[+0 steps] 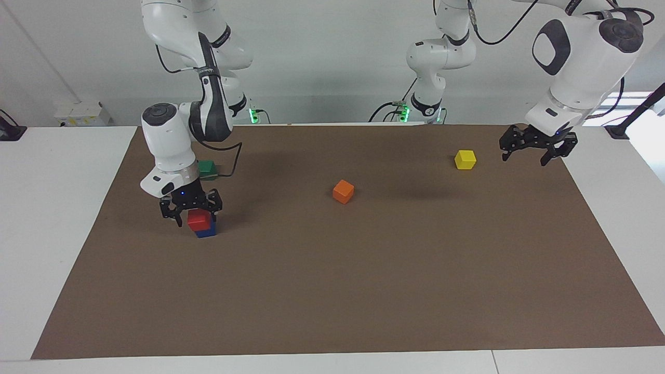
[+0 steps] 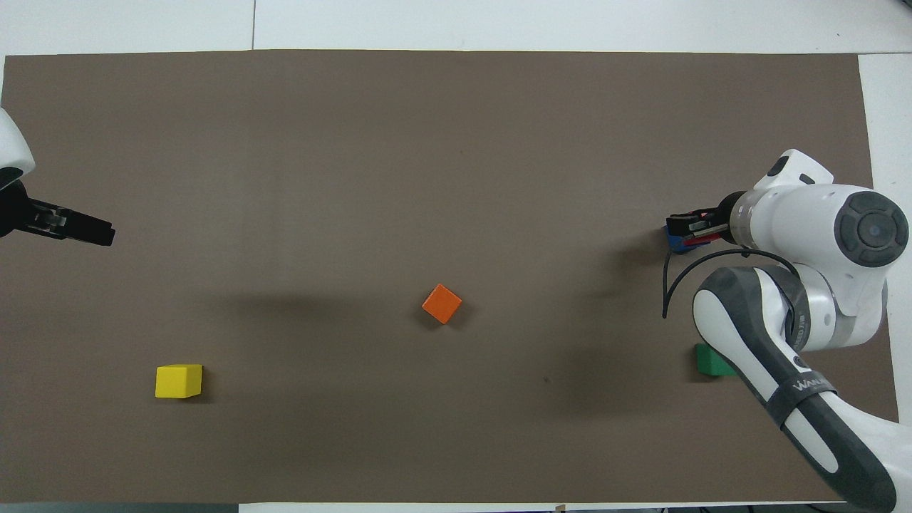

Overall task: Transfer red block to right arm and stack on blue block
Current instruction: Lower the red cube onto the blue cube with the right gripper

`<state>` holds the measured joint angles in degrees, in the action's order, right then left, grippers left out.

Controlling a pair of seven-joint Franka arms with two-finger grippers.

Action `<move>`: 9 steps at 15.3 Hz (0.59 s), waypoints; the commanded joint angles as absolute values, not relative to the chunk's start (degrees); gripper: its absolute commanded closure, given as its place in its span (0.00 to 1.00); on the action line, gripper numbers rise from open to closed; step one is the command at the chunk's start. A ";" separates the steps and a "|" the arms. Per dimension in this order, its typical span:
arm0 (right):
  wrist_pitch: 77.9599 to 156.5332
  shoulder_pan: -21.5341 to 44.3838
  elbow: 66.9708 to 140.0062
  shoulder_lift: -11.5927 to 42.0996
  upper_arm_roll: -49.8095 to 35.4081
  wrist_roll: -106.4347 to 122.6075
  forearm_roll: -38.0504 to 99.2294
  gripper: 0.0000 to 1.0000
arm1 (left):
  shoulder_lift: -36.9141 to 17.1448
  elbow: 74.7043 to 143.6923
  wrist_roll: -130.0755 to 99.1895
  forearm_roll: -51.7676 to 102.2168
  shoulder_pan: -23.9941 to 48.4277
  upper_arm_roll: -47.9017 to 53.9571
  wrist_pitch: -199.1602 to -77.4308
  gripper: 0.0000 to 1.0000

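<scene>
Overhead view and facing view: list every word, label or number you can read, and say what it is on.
"WAN...": white letters on the right arm's black band, overhead view; the rest is cut off by the curve.
The same band in the facing view: lettering too small to read.
Red block, blue block, other cubes, mat: no text.

A robotics laboratory, by all appearances: two white jointed arms (image 1: 176, 104) stand mounted at a white table (image 1: 62, 171) laid with a brown mat (image 1: 363, 270), small coloured test cubes (image 1: 343, 191) scattered on it, cables trailing along a bare white wall (image 1: 322, 62).
</scene>
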<state>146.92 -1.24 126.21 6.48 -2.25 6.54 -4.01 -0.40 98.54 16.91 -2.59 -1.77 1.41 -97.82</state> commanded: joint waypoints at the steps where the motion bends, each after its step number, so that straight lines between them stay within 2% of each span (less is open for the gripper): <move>1: 147.48 -2.20 127.36 5.45 -2.81 7.30 -5.27 0.00 | 0.35 98.70 17.14 -3.43 -1.58 1.14 -97.56 0.00; 4: 142.49 -1.76 124.29 5.80 -2.90 6.86 -2.65 0.00 | 0.35 98.70 17.14 -3.43 -1.58 1.14 -97.56 0.00; 9: 125.72 -1.58 114.62 5.89 -2.81 5.02 6.50 0.00 | 0.35 98.70 17.14 -3.43 -1.58 1.14 -97.56 0.00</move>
<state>132.25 -1.18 118.52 6.30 -2.36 6.40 4.17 -0.39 98.54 16.91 -2.59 -1.77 1.41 -97.82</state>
